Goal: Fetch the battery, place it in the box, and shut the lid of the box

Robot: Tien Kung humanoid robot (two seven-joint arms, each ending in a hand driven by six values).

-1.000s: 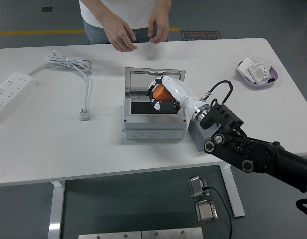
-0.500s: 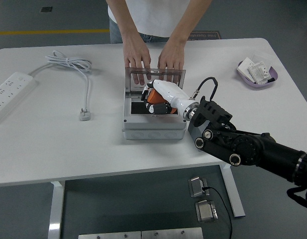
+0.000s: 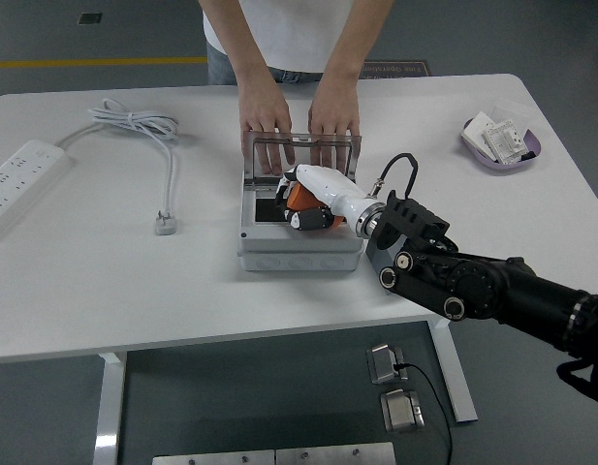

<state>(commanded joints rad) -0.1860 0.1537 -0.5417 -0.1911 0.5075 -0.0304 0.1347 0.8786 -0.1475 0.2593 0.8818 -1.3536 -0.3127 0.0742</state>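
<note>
Since half a second ago my right hand [image 3: 306,201] has sunk a little lower into the grey plastic box [image 3: 299,242], and the person's two hands have settled on the clear hinged lid [image 3: 300,153], which a second ago they were not touching at all. My white-shelled right hand reaches in from the right over the open box, its dark fingers [image 3: 313,219] curled around the orange battery [image 3: 299,196], which sits inside the box opening, just above the dark floor of the compartment. I cannot tell whether the battery touches that floor. My black right arm [image 3: 473,286] stretches from the lower right corner across the white counter [image 3: 134,291], with a black cable looping up beside the wrist.

At the far side, the person's left-of-picture hand [image 3: 266,118] and right-of-picture hand [image 3: 333,118] both rest their fingers on the top edge of the lid, which stands upright behind my hand.

On the left of the counter lies a white power strip [image 3: 22,179] with a coiled white cord [image 3: 143,131] ending in a plug. Near the far right edge sits a shallow purple dish [image 3: 531,150] holding small white items.
</note>
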